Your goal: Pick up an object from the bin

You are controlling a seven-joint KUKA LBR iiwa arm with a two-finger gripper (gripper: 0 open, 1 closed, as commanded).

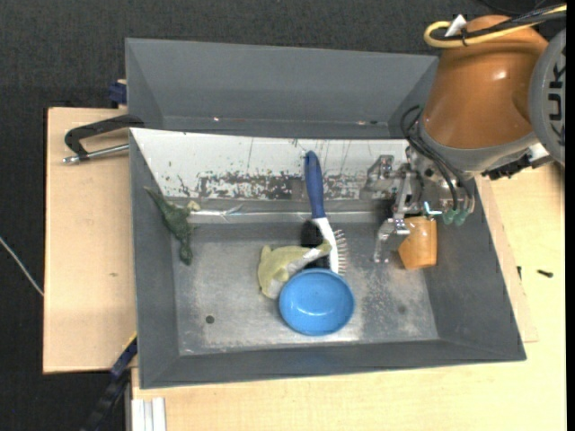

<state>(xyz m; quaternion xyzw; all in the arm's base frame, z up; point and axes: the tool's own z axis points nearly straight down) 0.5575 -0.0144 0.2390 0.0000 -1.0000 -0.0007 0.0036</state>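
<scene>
Hovering at the right side of the bin [225,317], our gripper [393,232] sits just beside the orange block [420,246]; we cannot tell whether it is clenched or released. We reckon an off-centre grip could knock the block away or scrape the wall

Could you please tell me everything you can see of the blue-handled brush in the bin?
The brush has a long glossy blue handle, plastic by its look, a black neck and a white head with short white bristles. It lies in the middle of the bin, handle pointing to the far wall, head nearer. The head appears to touch the rim of the blue bowl and a pale yellow crumpled thing.
</scene>
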